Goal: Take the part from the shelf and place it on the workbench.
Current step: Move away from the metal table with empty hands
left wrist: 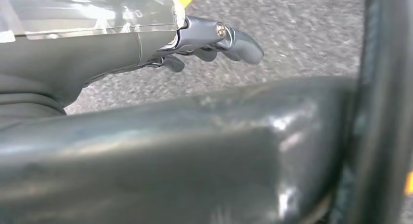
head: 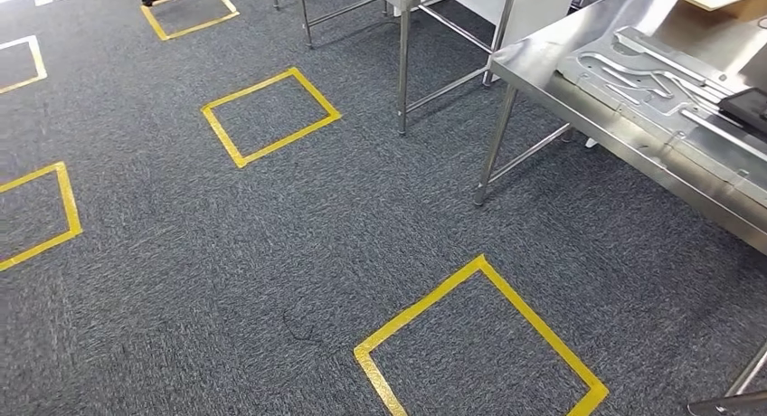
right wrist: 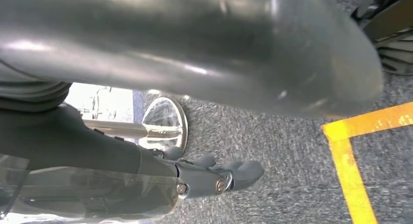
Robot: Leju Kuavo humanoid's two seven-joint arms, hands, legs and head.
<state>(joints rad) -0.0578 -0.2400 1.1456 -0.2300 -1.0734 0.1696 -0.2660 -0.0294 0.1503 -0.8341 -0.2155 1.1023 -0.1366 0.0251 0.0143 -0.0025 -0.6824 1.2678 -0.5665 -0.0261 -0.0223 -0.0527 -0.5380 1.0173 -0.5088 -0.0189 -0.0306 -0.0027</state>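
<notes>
Hanging down over grey carpet (head: 271, 253), the left hand (left wrist: 214, 41) holds nothing, fingers loosely curled. Yellow tape squares (head: 269, 116) mark the floor. On the steel desk (head: 543, 77) lies a flat grey metal part (head: 651, 81) with cut-out shapes. The right hand (right wrist: 214, 175) hangs empty too, fingers a little apart.

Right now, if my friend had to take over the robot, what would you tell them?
Left robot hand: hangs over the carpet, nothing in it; whether its fingers are apart or curled is hard to tell.
Right robot hand: also over the carpet, nothing in it; finger pose unclear too.
Workbench: steel table on the right of the head view, with flat metal parts already lying on it.
Yellow tape squares mark the carpet ahead.
Done: nothing that can be confirmed; neither hand carries a part.
Left: find the shelf, take the part, bring it to the workbench.
</notes>
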